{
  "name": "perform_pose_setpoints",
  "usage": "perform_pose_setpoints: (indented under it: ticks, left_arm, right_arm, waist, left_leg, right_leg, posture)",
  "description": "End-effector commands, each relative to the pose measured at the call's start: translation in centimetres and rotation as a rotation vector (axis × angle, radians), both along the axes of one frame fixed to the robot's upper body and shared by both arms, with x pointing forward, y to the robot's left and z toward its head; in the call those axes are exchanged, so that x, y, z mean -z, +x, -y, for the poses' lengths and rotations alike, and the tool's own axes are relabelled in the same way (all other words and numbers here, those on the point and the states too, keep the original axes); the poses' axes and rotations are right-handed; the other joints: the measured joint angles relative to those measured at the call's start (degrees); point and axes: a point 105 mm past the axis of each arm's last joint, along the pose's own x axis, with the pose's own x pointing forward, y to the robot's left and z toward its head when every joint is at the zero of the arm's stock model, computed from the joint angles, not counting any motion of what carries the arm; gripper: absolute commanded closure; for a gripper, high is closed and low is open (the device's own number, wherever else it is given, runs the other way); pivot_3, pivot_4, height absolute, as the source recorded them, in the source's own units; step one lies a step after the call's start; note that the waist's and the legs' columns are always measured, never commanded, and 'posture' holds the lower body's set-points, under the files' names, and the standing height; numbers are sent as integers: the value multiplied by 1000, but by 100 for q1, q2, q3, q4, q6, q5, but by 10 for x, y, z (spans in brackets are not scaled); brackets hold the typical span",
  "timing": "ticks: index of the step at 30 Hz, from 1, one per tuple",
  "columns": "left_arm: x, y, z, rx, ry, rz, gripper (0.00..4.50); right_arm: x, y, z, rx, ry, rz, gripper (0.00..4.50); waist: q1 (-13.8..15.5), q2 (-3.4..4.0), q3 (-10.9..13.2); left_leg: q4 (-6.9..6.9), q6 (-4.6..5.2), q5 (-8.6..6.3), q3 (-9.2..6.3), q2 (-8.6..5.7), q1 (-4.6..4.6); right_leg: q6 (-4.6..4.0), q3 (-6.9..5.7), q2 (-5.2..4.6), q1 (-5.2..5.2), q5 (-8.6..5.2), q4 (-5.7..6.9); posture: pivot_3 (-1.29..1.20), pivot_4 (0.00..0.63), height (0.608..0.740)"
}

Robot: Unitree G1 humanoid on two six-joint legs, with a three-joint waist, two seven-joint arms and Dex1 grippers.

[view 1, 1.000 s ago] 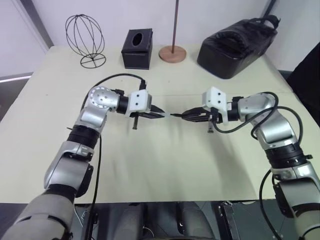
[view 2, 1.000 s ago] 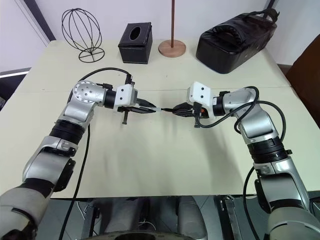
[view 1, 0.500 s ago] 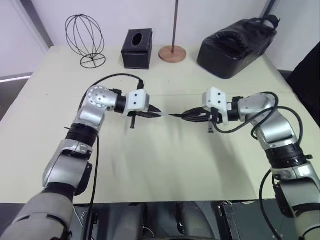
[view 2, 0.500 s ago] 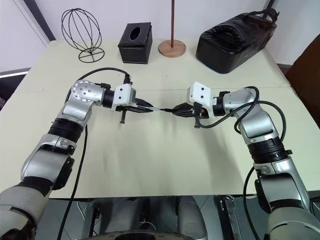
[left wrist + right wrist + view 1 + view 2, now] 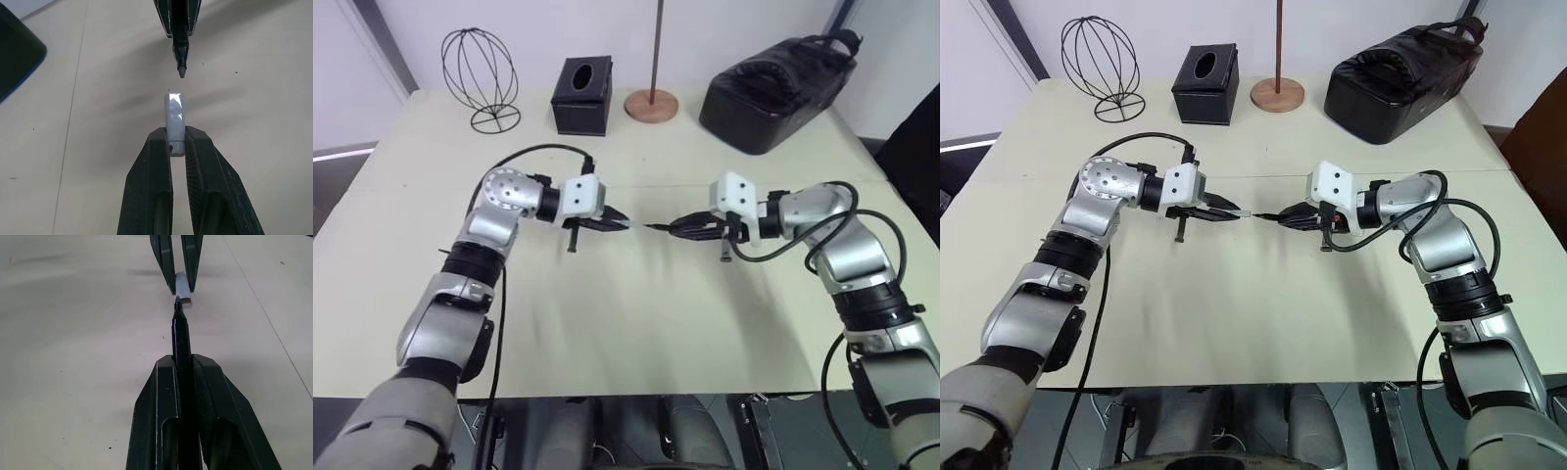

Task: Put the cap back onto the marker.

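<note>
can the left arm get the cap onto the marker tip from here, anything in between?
Probably yes. The left gripper holds the cap with its open end facing the marker in the right gripper. Only a small air gap separates tip and cap, roughly in line, above the table.

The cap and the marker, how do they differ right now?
The cap is a short, pale grey stub; the marker is a long, thin black stick with a pointed tip. The cap sits pinched in the left gripper, the marker in the right gripper. Both are held above the table, facing each other in line, with a small gap between them.
</note>
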Motion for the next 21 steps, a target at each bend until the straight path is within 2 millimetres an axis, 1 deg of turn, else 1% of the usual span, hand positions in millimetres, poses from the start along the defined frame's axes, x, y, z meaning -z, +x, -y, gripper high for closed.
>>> perform_pose_setpoints:
  ticks: [1, 12, 17, 21]
  left_arm:
    - [-20, -3, 2, 24, -40, 49, 4467]
    - [-17, -7, 0, 34, -31, 30, 4467]
    - [-12, -6, 3, 36, -11, 43, 4467]
    - [-11, -7, 11, 48, -13, 52, 4467]
  right_arm:
    - [-12, -2, -2, -13, 27, 47, 4500]
    - [-13, -1, -3, -12, 35, 53, 4500]
    - [-13, -1, -5, -14, 36, 55, 4500]
    - [-14, -1, -7, -18, 38, 56, 4500]
  waist:
    - [0, 0, 0]
    - [-1, 0, 0]
    - [0, 0, 0]
    - [3, 0, 0]
  left_leg:
    - [0, 0, 0, 0, 0, 0]
    - [0, 0, 0, 0, 0, 0]
    - [0, 0, 0, 0, 0, 0]
    - [0, 0, 0, 0, 0, 0]
  right_leg:
    - [0, 0, 0, 0, 0, 0]
    - [0, 0, 0, 0, 0, 0]
    - [0, 0, 0, 0, 0, 0]
    - [0, 0, 0, 0, 0, 0]
  posture:
    - [0, 150, 740]
    - [0, 150, 740]
    - [0, 150, 740]
    - [0, 150, 740]
